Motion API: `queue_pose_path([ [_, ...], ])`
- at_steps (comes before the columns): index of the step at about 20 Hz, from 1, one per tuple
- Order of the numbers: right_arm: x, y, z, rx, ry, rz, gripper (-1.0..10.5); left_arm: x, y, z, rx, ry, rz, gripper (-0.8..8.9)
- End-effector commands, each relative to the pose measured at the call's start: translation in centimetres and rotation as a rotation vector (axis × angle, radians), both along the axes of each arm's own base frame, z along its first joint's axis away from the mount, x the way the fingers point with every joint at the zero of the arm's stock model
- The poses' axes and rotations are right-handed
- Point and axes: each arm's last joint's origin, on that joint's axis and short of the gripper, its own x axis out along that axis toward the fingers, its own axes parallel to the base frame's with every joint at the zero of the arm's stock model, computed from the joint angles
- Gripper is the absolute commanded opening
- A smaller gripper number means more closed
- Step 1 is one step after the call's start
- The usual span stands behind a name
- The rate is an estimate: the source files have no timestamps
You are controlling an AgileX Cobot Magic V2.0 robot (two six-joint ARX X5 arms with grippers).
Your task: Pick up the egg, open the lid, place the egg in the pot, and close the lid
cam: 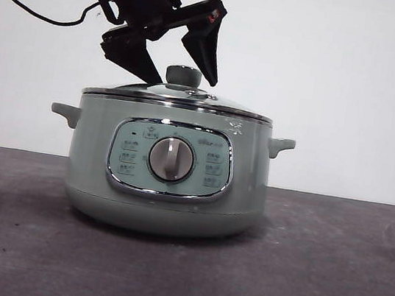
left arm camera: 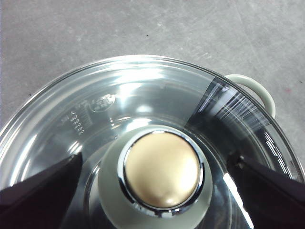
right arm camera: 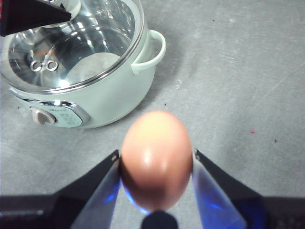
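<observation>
The right pincer (right arm camera: 155, 164) squeezed the egg (right arm camera: 156, 160) up high beside the pot (cam: 169, 166), while the left pincer (cam: 181, 70) hung wide open around the lid (left arm camera: 143, 119) knob, ready to lift it.

pot (cam: 166, 181): pale sage-green | egg (right arm camera: 156, 160): reddish-brown | lid (left arm camera: 143, 105): clear glass, chrome rim | table (cam: 325, 286): grey

A plain white wall (cam: 340, 87) fills the background, evenly lit. Below it lies a dark grey table (cam: 328, 272) (mottled, faintly scratched in the wrist views).
</observation>
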Motion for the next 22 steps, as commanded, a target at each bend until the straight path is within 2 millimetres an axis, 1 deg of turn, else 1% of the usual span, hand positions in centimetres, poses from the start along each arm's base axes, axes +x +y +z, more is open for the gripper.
queue_pose_path([
  [1,0.0,0.0,0.0,0.008,-0.007,-0.002,-0.2,0.0,-0.2,-0.1,0.001,-0.003,-0.012,2.12],
  [4,0.0,0.0,0.0,0.008,-0.007,-0.002,-0.2,0.0,-0.2,0.0,-0.004,0.000,-0.008,0.08],
  [5,0.0,0.0,0.0,0.008,-0.008,-0.002,-0.2,-0.1,-0.2,0.1,-0.006,-0.001,-0.008,-0.10],
  [10,0.0,0.0,0.0,0.007,-0.007,-0.002,-0.2,-0.7,0.2,1.3,-0.025,-0.028,-0.012,-0.08],
  [16,0.3,0.2,-0.1,0.008,-0.004,0.000,-0.2,-2.1,1.1,4.1,-0.066,-0.099,-0.012,-0.09],
  [19,1.4,0.8,-0.1,0.055,0.000,0.059,-0.2,-3.7,2.2,6.3,-0.091,-0.142,-0.005,-0.09],
  [21,2.7,1.6,-0.3,0.074,-0.006,0.093,-0.2,-5.5,3.5,8.2,-0.107,-0.172,0.003,-0.08],
  [22,3.6,2.2,-0.3,0.077,-0.004,0.110,-0.2,-6.7,4.3,9.3,-0.109,-0.190,0.012,-0.08],
])
